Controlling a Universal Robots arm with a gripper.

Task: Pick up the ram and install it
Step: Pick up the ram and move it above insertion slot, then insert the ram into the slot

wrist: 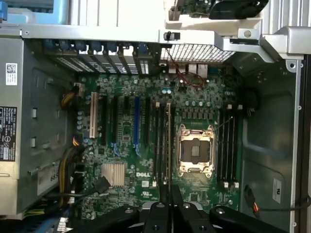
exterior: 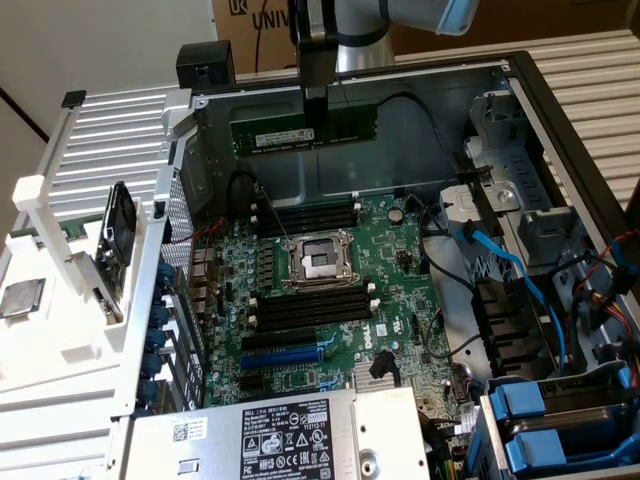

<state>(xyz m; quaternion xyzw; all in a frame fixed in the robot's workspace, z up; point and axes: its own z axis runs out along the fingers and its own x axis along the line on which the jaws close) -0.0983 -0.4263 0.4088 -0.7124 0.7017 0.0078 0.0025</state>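
Observation:
The ram (exterior: 290,135), a long thin green stick with a pale label, hangs level in the air above the back of the open computer case. My gripper (exterior: 315,125) is shut on its top edge near the middle. In the wrist view the ram (wrist: 168,141) shows edge-on as a thin line running out from my gripper (wrist: 168,190), over the motherboard (wrist: 126,194). Below it lie the black memory slots (exterior: 305,215) and a second bank of slots (exterior: 312,305) on either side of the processor socket (exterior: 318,262).
The case walls (exterior: 560,130) rise around the board. A power supply (exterior: 280,435) sits at the front, blue drive bays (exterior: 560,425) and blue cables (exterior: 512,268) on the exterior view's right. A white rack (exterior: 70,340) with a silver chip (exterior: 22,297) stands on the left.

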